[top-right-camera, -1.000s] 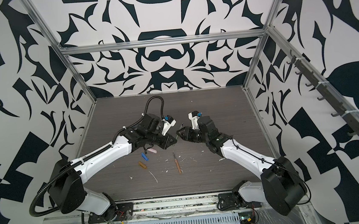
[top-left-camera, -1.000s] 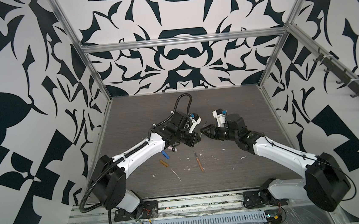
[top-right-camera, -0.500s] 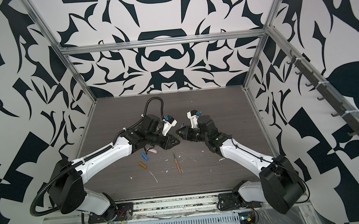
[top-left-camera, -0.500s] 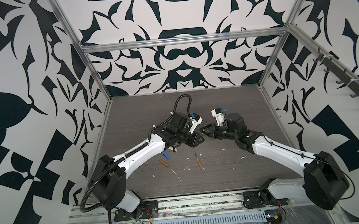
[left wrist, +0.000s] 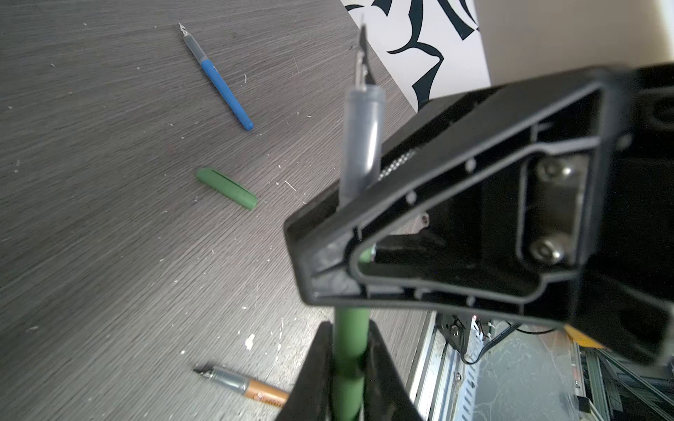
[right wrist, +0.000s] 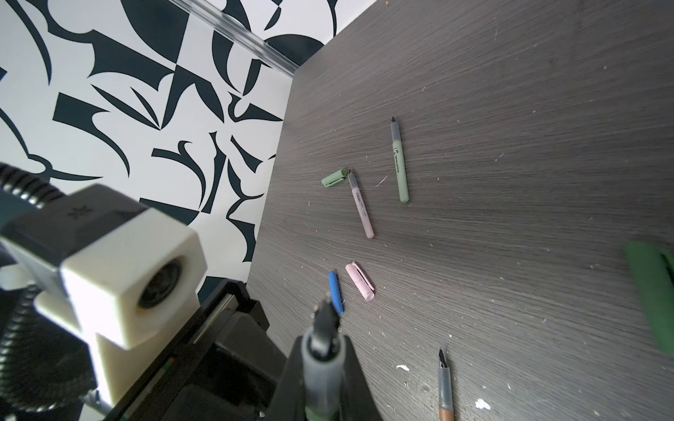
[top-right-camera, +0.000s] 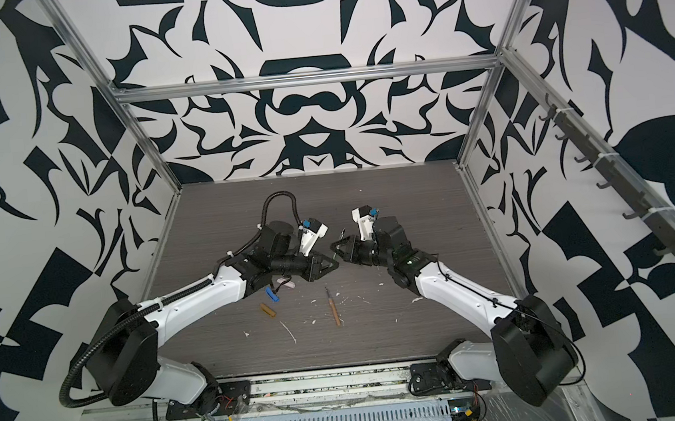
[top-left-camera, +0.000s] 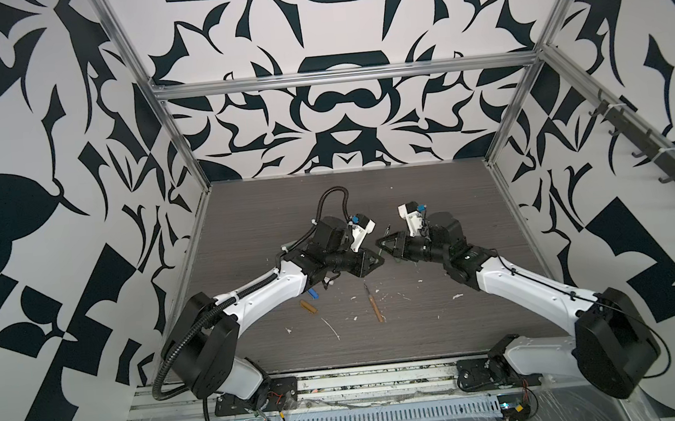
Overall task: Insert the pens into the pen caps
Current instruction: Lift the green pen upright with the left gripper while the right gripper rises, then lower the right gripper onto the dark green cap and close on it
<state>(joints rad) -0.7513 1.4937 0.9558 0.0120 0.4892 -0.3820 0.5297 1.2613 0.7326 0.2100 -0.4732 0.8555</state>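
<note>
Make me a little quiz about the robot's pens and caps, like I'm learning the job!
1. True or false: the left gripper and the right gripper both pinch the dark green pen.
2. Pick one: what colour is the pen lying with its tip right beside the pale green cap? A) pale pink B) blue C) orange-brown
3. Count: how many pens in the wrist views already wear a cap?

Key
1. True: both are shut on it.
2. A, the pale pink pen.
3. None: every tip on view is bare.
</note>
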